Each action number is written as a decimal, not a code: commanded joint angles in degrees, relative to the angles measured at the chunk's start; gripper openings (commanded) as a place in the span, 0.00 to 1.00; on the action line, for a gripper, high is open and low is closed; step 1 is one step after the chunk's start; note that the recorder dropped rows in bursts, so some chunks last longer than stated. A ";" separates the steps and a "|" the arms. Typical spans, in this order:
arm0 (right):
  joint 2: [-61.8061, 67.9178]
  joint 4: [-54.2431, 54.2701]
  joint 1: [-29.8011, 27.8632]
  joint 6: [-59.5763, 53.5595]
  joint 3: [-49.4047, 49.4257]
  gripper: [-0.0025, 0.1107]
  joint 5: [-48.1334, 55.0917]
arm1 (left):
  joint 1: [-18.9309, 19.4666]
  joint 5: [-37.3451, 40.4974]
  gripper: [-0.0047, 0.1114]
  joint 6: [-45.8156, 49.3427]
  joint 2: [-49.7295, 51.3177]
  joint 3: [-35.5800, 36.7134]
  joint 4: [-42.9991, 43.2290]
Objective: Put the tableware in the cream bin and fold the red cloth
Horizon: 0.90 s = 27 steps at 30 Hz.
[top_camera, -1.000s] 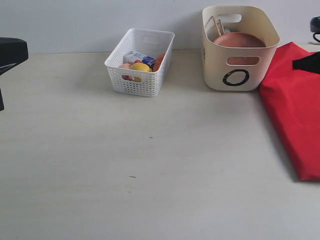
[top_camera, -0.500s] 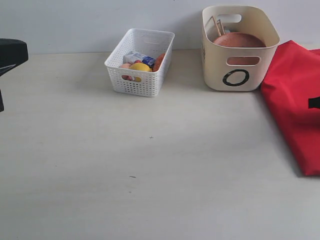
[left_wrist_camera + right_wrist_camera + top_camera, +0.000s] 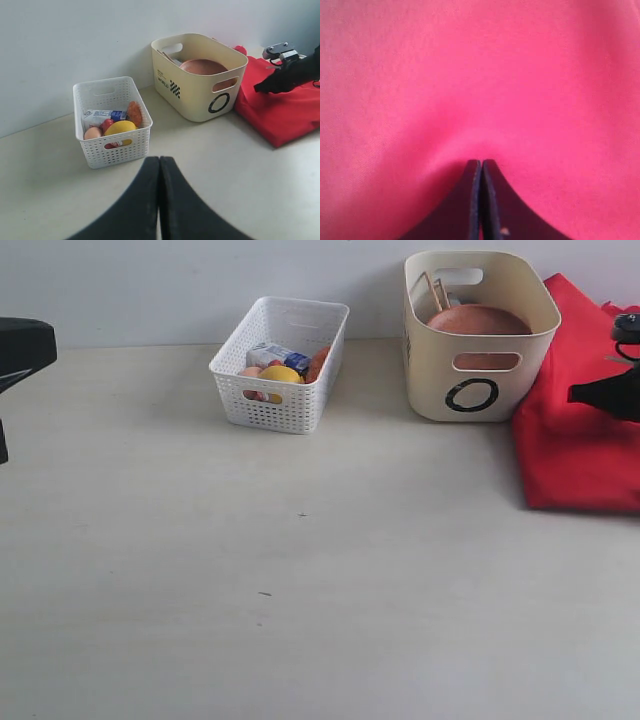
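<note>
Right gripper, shut, seemingly pinched the red cloth at three o'clock of the cream bin; a shallow pinch could slip, unfolding it.

Pale tabletop, plain white wall

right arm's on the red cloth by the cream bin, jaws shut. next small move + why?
Probably set the right gripper down and open it, releasing the bright red fabric cloth. Its shut jaws seem to pinch a pucker of fabric, and the cloth already lies folded in a compact block beside the tall cream plastic bin, with the round brown wooden plate inside.
</note>
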 commanded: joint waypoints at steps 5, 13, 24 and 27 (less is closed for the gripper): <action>-1.44 2.08 0.01 0.66 -1.12 0.02 -5.30 | 0.18 -0.95 0.04 -0.41 0.66 0.27 0.03; -18.18 2.08 0.01 0.66 5.45 0.02 -8.43 | 0.18 -2.16 0.04 -0.41 1.45 0.27 0.03; -53.41 2.08 0.01 2.51 22.95 0.02 -5.12 | 0.18 -5.27 0.04 -0.17 -2.25 2.56 0.14; -63.53 2.08 0.01 3.20 29.57 0.02 1.57 | 0.18 -10.23 0.04 -0.61 -7.09 5.91 0.14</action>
